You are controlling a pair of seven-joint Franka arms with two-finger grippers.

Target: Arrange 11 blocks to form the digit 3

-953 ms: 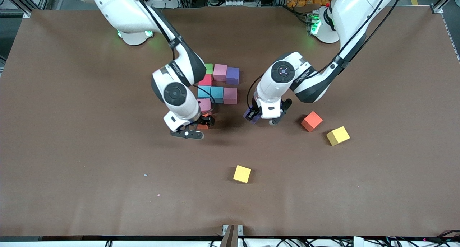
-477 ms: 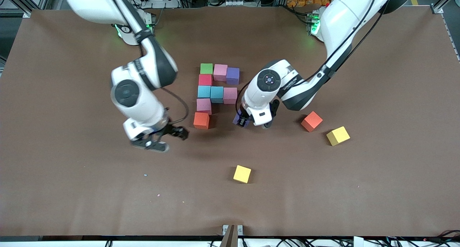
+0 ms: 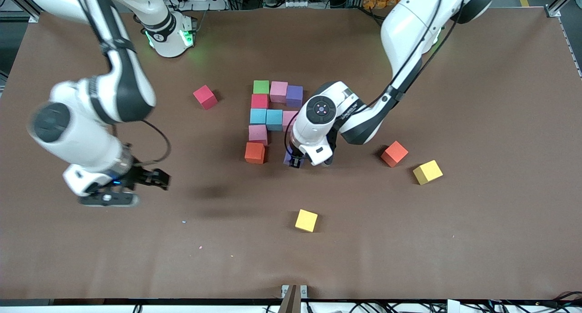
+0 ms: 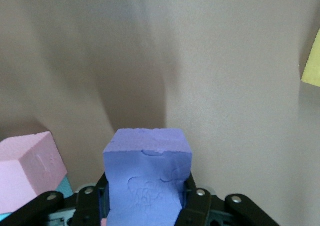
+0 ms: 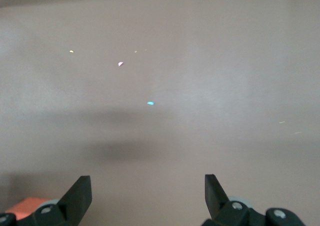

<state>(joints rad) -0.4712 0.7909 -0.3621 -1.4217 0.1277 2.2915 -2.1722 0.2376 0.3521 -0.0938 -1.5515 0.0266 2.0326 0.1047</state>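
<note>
Brown desk (image 3: 477, 258) carries the work. The step in hand looks to be laying the last row of the 3.

The left tool (image 3: 293, 161) is clamped on a purple cube (image 4: 147, 161). It hangs low over the desk at three o'clock of the orange corner cube (image 3: 254, 152), in line with it but with a gap between. Whether the held cube touches the desk I cannot tell. The right tool (image 3: 161, 180) is moving away fast over bare desk toward the right arm's end, at about eight o'clock of the figure, its fingers spread wide with nothing between them.

As I judge it, the next move calls for setting the purple cube down square in that row and letting go without dragging it askew. The loose orange cube (image 3: 394, 153), out at three o'clock, would then be fetched to fill the row.

Nine cubes lie in the figure:
- one green cube (image 3: 261, 86)
- one red cube (image 3: 259, 101)
- three pink cubes (image 3: 278, 91)
- one placed purple cube (image 3: 294, 95)
- two light blue cubes (image 3: 274, 119)
- the orange corner cube

The held cube makes ten and the loose orange eleven.

A stray red cube (image 3: 205, 97) sits apart at ten o'clock of the figure. There are also two yellow cubes (image 3: 427, 172), one at four o'clock and one at six. That makes fourteen cubes in all.
</note>
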